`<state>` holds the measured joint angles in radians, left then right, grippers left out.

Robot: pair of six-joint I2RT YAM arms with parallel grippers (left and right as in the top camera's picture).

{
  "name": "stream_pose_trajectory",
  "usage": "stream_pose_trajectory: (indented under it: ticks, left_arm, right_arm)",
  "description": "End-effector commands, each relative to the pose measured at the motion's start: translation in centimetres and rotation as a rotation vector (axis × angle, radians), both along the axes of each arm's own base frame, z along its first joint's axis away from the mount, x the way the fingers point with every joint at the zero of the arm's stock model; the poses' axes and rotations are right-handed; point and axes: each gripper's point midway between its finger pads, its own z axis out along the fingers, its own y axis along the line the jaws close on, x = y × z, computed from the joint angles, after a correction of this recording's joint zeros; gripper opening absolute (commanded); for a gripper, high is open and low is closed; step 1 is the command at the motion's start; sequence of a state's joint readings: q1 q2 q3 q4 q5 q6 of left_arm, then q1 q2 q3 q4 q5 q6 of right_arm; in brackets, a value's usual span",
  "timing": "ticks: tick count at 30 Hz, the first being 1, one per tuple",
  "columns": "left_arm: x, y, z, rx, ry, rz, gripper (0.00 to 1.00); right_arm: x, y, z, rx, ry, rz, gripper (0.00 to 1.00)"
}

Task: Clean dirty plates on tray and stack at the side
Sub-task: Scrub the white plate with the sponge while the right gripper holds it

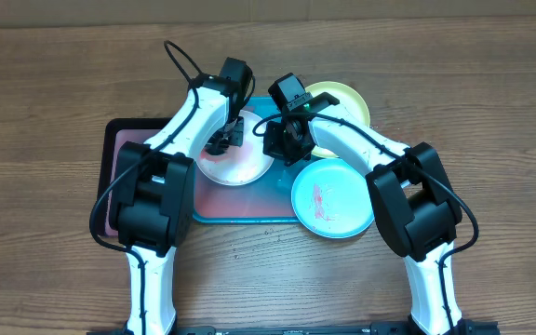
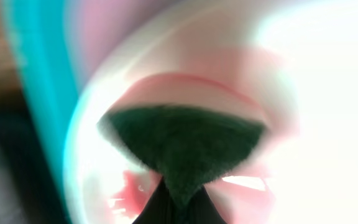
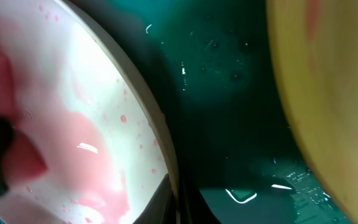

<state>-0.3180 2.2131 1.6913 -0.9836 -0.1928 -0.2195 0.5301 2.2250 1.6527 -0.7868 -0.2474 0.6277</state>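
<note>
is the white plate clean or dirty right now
Dirty: the white plate carries pink-red smears and specks in the right wrist view; a dark green pad sits on it in the left wrist view.

**Two-arm unit: white covers, black joints**

The left arm (image 1: 180, 126) and right arm (image 1: 342, 140) have smooth white link covers between bulky black joint housings (image 1: 152, 200). A thin black cable (image 1: 180, 58) runs along each arm and stands off it in loops. Each wrist carries a boxy black camera (image 1: 289, 90). The left gripper (image 1: 221, 141) and right gripper (image 1: 285, 147) are black.
</note>
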Motion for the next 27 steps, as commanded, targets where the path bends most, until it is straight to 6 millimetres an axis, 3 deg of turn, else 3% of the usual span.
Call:
stream_pose_trajectory:
  ticks: [1,3,8,11,17,23,27]
  left_arm:
    - [-2.7,-5.0,-1.4,-0.230,0.145,-0.254,0.04]
    - [-2.8,-4.2,-1.6,-0.186,0.144,-0.221,0.04]
    - [-1.1,0.5,-1.6,-0.015,0.044,0.115,0.04]
    - [-0.5,1.6,-1.5,-0.026,0.011,0.246,0.04]
    - [-2.5,1.0,-2.2,-0.013,0.064,0.281,0.04]
    - [-4.1,-1.3,-2.4,-0.128,0.166,0.136,0.04]
    - [-5.0,-0.7,-1.9,-0.128,0.211,0.088,0.04]
  right_arm:
    - [0.2,-0.5,-0.5,-0.022,-0.003,0.004,0.04]
    - [0.1,-0.5,-0.5,-0.018,0.000,0.005,0.04]
    - [0.3,-0.4,-0.1,0.054,0.031,-0.005,0.04]
    - [0.7,-0.7,-0.1,0.087,0.043,-0.030,0.04]
    - [1.2,-1.2,-0.2,0.103,0.043,-0.045,0.04]
    - [1.1,-1.2,-0.2,0.101,0.045,-0.042,0.04]
    - [1.1,-1.2,-0.2,0.100,0.042,-0.036,0.04]
